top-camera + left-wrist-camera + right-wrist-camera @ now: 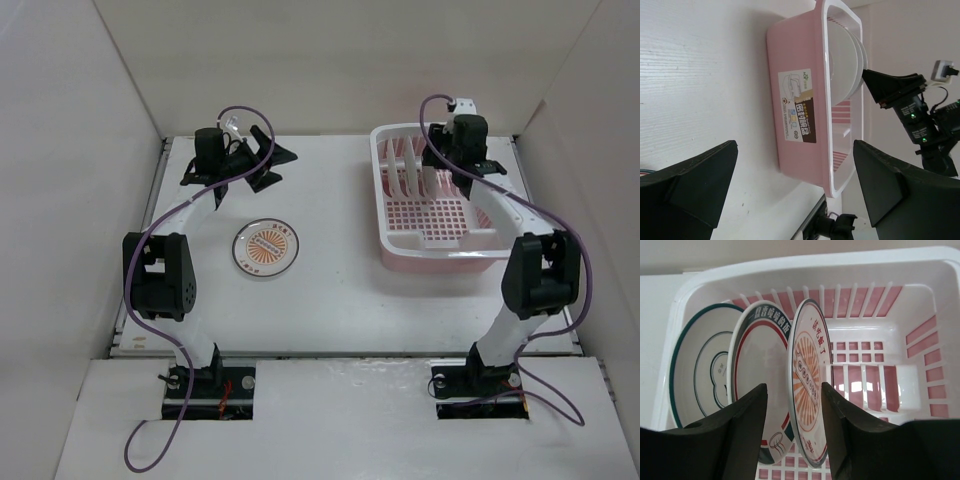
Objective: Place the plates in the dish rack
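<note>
the dish rack (430, 262) sits on the right of the tabletop (340, 300). 3 plates stand upright in its slots at the far left end: a plate with thin dark rings (697, 375) outermost, a plate with a dark green-red rim (757, 365) next, and a plate with an orange sunburst centre (807, 380) innermost. the right jaws hang over the rack, partly open, 1 finger on each side of the sunburst plate's upper rim, with a visible gap on the left side. a 4th plate (266, 248), also orange sunburst, lies flat on the tabletop left of centre, well apart from the rack. the left jaws stand wide and empty above the far-left tabletop, beyond that plate.
</note>
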Tool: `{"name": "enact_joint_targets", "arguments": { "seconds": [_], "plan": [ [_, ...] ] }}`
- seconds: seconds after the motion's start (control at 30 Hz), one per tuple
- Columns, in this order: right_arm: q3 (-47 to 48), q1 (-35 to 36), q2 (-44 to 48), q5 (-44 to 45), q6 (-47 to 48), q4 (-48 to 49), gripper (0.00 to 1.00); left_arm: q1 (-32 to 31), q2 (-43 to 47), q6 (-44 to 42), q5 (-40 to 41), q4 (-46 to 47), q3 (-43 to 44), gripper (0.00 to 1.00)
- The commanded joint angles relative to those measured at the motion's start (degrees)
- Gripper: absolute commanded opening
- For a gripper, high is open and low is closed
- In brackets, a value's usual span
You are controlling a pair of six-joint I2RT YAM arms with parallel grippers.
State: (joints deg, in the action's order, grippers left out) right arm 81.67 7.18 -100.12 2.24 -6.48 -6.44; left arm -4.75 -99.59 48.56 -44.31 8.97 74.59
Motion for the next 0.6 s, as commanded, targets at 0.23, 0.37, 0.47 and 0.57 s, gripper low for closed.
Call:
{"name": "enact_joint_targets", "arguments": {
  "seconds": [0.23, 0.37, 0.47, 0.57],
  "plan": [
    [6.57, -0.06, 8.18, 7.85, -0.46, -2.26, 0.68, -0.87, 0.09, -8.47, 15.81, -14.93, 6.8, 1.0],
    [6.57, -0.06, 12.65, 9.19, 0.06, -2.26, 0.83, -1.93, 5.62, -7.25, 23.19, -17.4, 5.31, 1.0],
    [6.57, -0.06, 17.05, 6.65, 0.06, -2.26, 1.0, -0.26, 12.21, -6.2, 27.25, -18.55, 0.84, 1.0],
    [6.57, -0.06, 20.12, 3.05, 0.59, -2.26, 1.0, 2.9, 18.37, -7.15, 29.45, -22.93, -2.68, 1.0]
  ]
}}
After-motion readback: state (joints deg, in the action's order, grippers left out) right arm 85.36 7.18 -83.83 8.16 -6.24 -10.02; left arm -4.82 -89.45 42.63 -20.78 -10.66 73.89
